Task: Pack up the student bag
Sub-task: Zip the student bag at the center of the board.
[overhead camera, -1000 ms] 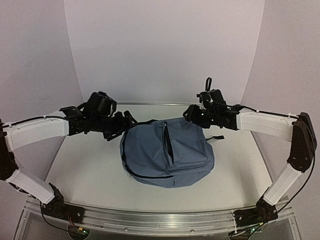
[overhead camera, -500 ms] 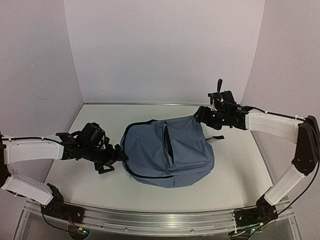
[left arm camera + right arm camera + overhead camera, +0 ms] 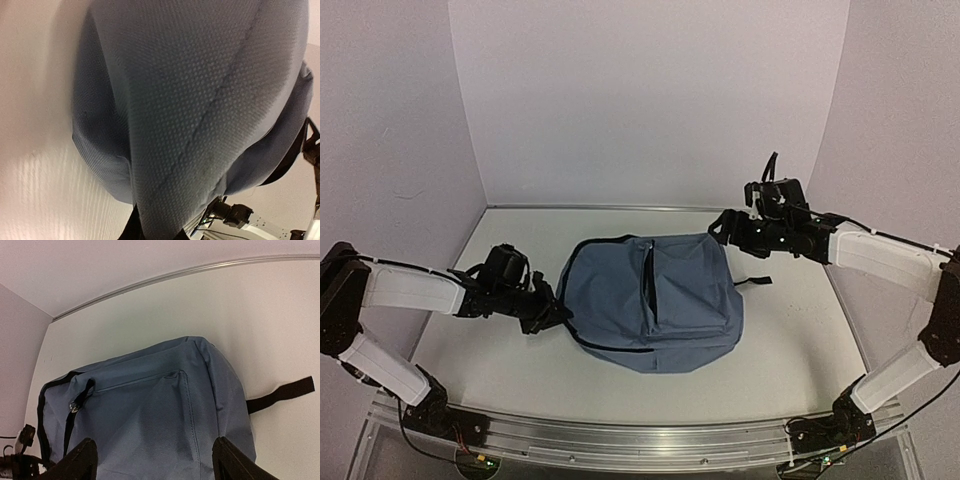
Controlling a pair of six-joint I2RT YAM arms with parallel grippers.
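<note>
The student bag [image 3: 655,300] is a slate-blue backpack lying flat in the middle of the table, its black front zipper [image 3: 649,290] running away from me. My left gripper [image 3: 552,310] sits low at the bag's left edge, shut on a fold of its fabric; in the left wrist view the blue cloth [image 3: 200,100] fills the frame and runs down between the dark fingers [image 3: 131,231]. My right gripper [image 3: 720,228] hovers open above the bag's far right corner, its fingertips [image 3: 82,460] spread wide over the front pocket [image 3: 150,405], touching nothing.
A black strap [image 3: 282,392] trails from the bag's right side onto the white table [image 3: 490,355]. A metal zipper pull [image 3: 74,406] shows near the middle of the bag's far edge. Walls close in at the back and both sides; an aluminium rail [image 3: 640,435] runs along the near edge.
The left gripper dropped from the bag's far left corner to its near left edge and shut on the fabric. The right gripper drew back to the right, opening wider. The bag settled flatter.
</note>
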